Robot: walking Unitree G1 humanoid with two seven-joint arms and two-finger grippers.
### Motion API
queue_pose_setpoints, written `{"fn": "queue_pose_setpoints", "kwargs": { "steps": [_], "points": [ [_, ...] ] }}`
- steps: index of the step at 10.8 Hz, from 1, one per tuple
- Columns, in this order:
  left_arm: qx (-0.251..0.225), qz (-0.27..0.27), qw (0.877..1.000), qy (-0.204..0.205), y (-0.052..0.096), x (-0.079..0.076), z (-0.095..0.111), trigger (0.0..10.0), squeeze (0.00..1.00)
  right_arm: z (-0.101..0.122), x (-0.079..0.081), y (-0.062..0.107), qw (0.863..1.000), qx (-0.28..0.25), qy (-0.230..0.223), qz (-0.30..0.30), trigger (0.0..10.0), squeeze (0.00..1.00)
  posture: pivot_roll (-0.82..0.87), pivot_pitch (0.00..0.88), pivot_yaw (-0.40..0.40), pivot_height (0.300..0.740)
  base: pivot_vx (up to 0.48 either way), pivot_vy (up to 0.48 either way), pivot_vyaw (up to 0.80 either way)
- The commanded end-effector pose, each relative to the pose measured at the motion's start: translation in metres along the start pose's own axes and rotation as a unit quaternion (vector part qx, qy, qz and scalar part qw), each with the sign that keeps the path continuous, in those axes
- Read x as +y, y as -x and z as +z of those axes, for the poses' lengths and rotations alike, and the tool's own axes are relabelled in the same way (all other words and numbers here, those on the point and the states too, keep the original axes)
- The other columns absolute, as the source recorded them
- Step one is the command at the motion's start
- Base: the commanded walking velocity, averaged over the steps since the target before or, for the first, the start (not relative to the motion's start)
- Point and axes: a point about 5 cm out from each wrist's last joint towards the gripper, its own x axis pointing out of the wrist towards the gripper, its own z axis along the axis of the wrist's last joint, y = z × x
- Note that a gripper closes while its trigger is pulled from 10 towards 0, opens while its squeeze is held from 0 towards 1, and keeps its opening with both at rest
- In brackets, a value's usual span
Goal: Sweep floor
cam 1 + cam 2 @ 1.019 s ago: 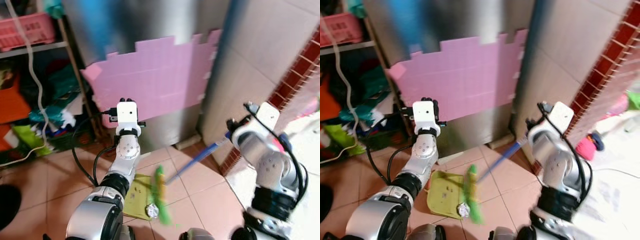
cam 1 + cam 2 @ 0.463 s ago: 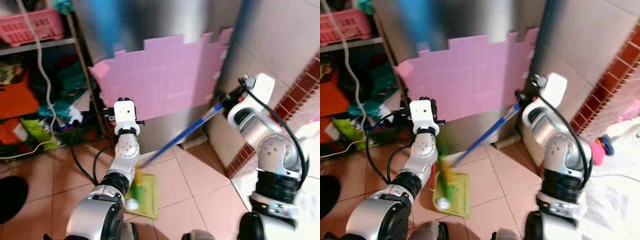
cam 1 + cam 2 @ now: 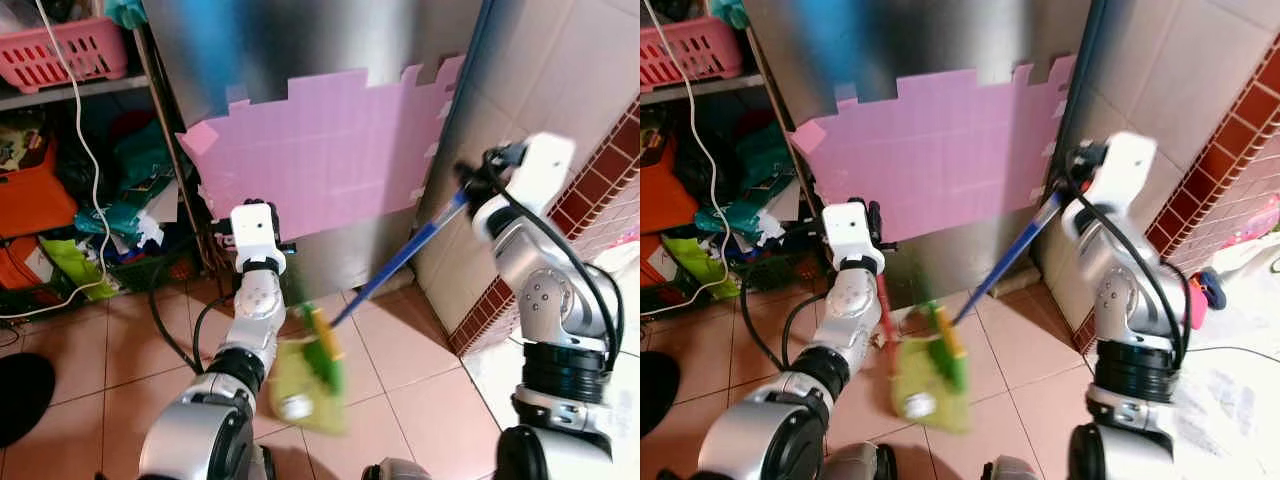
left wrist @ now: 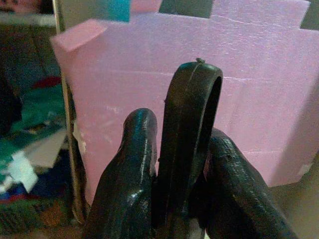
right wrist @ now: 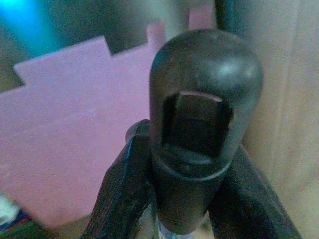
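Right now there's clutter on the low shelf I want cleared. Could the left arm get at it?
Probably not as things stand. The left gripper is shut on the dustpan handle, so it has no free fingers, though the way to the shelf clutter beside it looks unblocked.

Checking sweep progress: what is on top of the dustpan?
The broom head's green bristles lie over the yellow-green dustpan, with a pale blurred clump near its front. Whatever sits beneath the bristles is hidden.

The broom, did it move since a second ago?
Yes. The right gripper raised the broom handle, and the green head swept across the dustpan and back. The left gripper kept holding the dustpan handle. The pink sheet stayed.
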Motion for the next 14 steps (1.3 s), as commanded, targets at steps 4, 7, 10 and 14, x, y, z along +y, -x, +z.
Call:
{"fn": "queue_pose_setpoints", "kwargs": {
  "steps": [4,7,10,14],
  "points": [
    [-0.064,-0.014,0.997,0.028,-0.008,0.004,0.026,10.0,0.00,0.040,-0.014,-0.005,0.981,-0.143,0.126,-0.026,10.0,0.00,-0.19,0.000,0.012,0.740,0.000,0.000,0.00],
    [-0.074,-0.034,0.995,0.049,-0.006,0.005,0.031,10.0,0.00,0.037,-0.018,-0.006,0.967,-0.162,0.192,-0.035,10.0,0.00,-0.18,0.000,0.015,0.740,0.000,0.000,0.00],
    [-0.119,-0.020,0.992,0.031,-0.003,0.012,0.051,10.0,0.00,0.009,-0.025,-0.005,0.973,-0.115,0.198,-0.028,10.0,0.00,-0.16,0.000,0.016,0.740,0.000,0.000,0.00],
    [-0.173,0.055,0.982,-0.048,0.007,0.039,0.078,10.0,0.00,-0.016,-0.025,-0.005,0.978,-0.055,0.194,0.063,10.0,0.00,-0.14,0.000,0.013,0.740,0.000,0.000,0.00]
  ]
}}
